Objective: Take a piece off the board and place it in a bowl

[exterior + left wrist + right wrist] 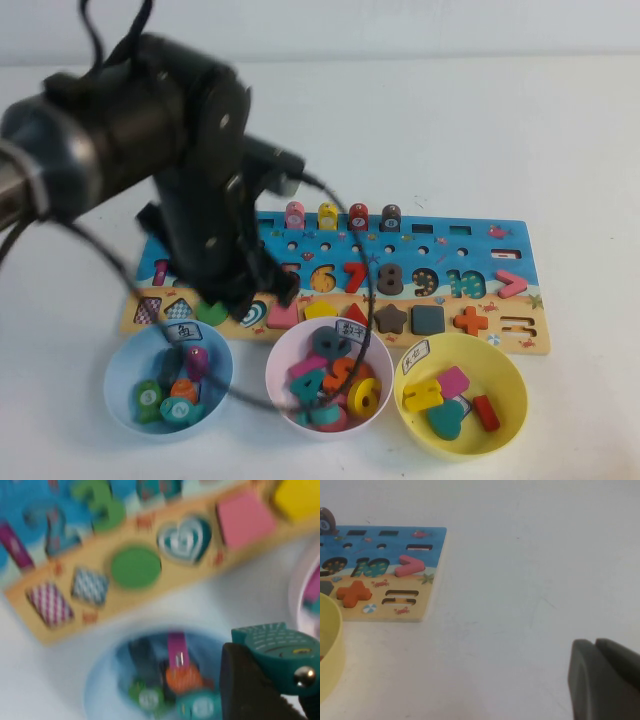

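High view:
left arm: big, blurred, fills the left-centre; left gripper (222, 300) hangs low over the near-left edge of the board (510, 240), just far of the bowl (122, 362).
bowl contents: several pegs already in it, teal, green, orange, magenta.
other bowls: pinkish-white bowl (285, 360) in the middle, yellow bowl (505, 372) on the right, both near of the board.
pegs on board: four upright in the far row (341, 216): pink, yellow, red, dark.

Left wrist view:
piece (277, 647): teal, scaled, clamped in the left gripper's fingers (245, 690), not yet over the middle of the bowl (102, 680).
board edge: green circle (135, 567) and teal heart (185, 539) just far of the bowl.
risk: view is smeared, so the arm looks to be moving; letting go early could bounce the piece off the rim onto the table, or toward the pinkish-white bowl close on the right.
risk 2: the bowl is light; a low finger could nudge it.

Right wrist view:
right gripper (605, 680): parked over bare table, right of the board (432, 575); fingers together, holding nothing.
yellow bowl rim (332, 655): well apart from it.
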